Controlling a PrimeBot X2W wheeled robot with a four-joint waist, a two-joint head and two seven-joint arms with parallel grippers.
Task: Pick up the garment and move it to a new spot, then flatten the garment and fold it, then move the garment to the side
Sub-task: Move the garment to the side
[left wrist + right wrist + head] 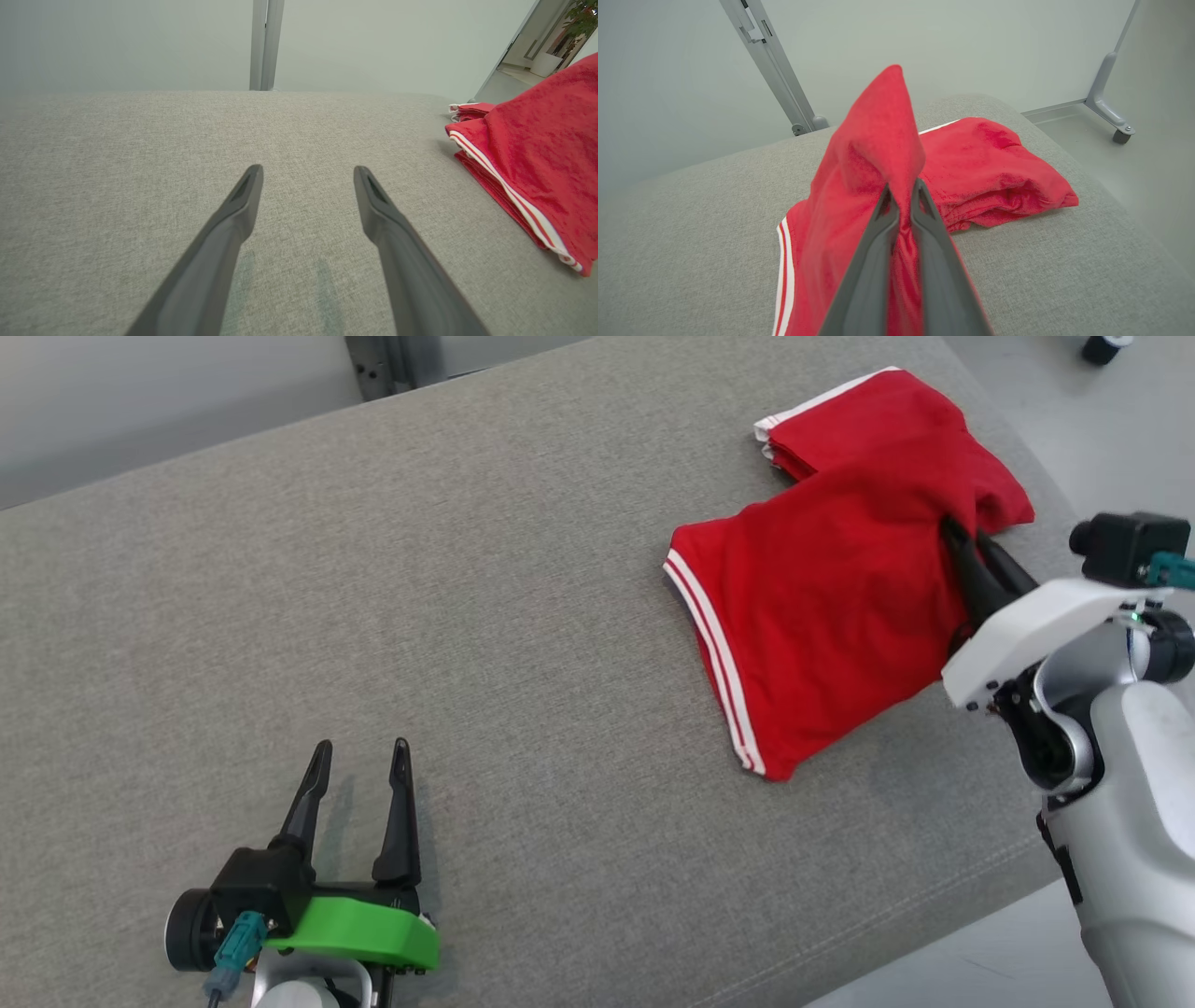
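Observation:
The garment (831, 588) is a red pair of shorts with white stripes along its hems, lying at the right of the grey padded surface (467, 616). My right gripper (962, 537) is shut on a fold of it near its right edge. In the right wrist view the red cloth (878, 158) rises in a peak from between the closed fingers, held off the surface. My left gripper (362, 753) stands open and empty at the lower left, well away from the cloth. The left wrist view has the garment (537, 158) at its right edge.
The grey surface ends close to the right of the garment and along the front right, with pale floor (1102, 420) beyond. A grey metal post (373, 364) stands behind the far edge. A frame leg with a caster (1111, 112) is on the floor.

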